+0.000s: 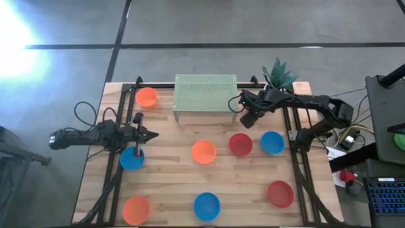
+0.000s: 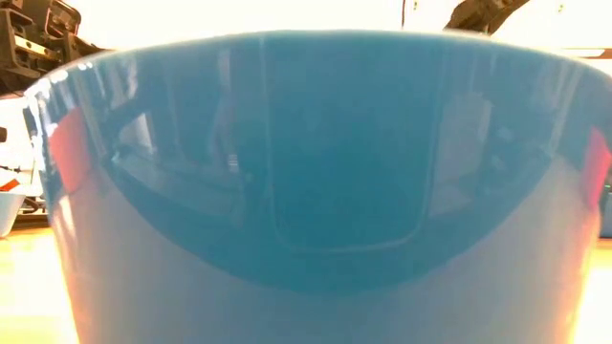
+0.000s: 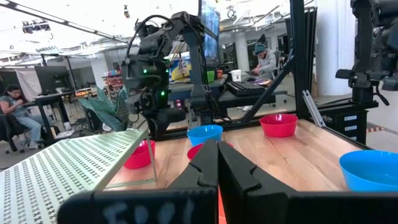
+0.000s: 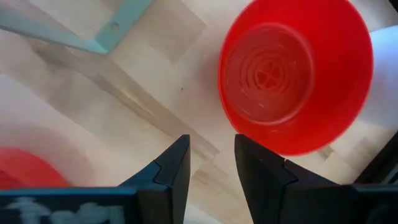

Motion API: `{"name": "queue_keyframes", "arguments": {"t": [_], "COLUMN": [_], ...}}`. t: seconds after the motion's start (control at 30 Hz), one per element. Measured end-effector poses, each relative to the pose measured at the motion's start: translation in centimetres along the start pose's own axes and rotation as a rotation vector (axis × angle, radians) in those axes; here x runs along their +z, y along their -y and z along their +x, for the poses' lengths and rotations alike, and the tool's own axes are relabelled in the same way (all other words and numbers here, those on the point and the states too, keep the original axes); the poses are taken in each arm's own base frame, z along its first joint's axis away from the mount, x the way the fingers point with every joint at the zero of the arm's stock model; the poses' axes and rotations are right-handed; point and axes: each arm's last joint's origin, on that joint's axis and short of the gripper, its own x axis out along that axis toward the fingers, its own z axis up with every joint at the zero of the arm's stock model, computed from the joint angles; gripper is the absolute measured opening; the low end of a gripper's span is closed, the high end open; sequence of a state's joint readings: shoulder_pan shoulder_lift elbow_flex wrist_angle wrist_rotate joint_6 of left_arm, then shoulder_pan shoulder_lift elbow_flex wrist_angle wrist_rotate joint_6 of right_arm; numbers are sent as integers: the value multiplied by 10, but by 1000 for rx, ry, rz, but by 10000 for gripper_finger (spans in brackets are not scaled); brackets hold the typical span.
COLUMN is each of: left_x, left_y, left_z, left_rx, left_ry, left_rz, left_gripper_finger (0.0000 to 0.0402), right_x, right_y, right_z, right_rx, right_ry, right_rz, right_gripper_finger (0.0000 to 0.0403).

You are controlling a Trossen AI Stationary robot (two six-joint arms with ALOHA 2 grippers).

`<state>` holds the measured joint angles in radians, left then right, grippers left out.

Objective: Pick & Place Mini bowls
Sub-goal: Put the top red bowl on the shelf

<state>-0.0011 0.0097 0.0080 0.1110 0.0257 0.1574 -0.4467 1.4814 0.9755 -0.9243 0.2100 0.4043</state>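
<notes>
The tabletop [image 1: 171,183] carries nine bowls, one a red bowl by the plant mostly hidden from above by the right arm, all resting upright and apart from one another. An orange bowl [image 1: 147,97] sits at the far left corner beside a green perforated stand [image 1: 204,92]. Across the middle lie a blue bowl [image 1: 131,158], an orange bowl [image 1: 203,151], a red bowl [image 1: 240,144] and a blue bowl [image 1: 272,142]. Along the near edge lie an orange bowl [image 1: 136,208], a blue bowl [image 1: 207,205] and a red bowl [image 1: 280,193]. The near blue one fills the low view, so it evidently stands right against that camera. The right claw [image 1: 248,119] hangs above the tabletop just off the stand's right end and beyond the middle red bowl. Its fingers [image 4: 171,165] stand spread with bare wood between them and nothing held. In its wrist view the mostly hidden red bowl [image 4: 295,74] lies just beside the fingers, not between them, so the spread stance reads either as readiness to take a rim or as a release just beside it; which cannot be determined. The left claw [image 1: 149,134] rests at the left side, level over the tabletop just beyond the left blue bowl, fingers [image 3: 205,168] pressed together on nothing, apparently parked clear of the working arm. A potted plant [image 1: 278,74] stands at the far right corner, outside the task. No target spot for the bowls is evident.
</notes>
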Motion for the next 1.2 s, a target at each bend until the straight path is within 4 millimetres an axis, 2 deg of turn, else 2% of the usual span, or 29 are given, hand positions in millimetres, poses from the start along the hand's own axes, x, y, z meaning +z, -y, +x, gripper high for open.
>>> {"name": "queue_keyframes", "arguments": {"t": [0.37,0.67,1.2], "left_x": [0,0,0], "left_y": [0,0,0], "left_z": [0,0,0], "left_rx": [0,0,0], "left_ry": [0,0,0], "left_rz": [0,0,0], "left_gripper_finger": [0,0,0], "right_x": [13,18,23], "right_y": [5,9,2], "right_z": [23,32,61], "right_rx": [-37,-44,-58], "right_ry": [-15,-18,-73], "right_rz": [-28,-3,-13], "right_gripper_finger": [129,120,111]}}
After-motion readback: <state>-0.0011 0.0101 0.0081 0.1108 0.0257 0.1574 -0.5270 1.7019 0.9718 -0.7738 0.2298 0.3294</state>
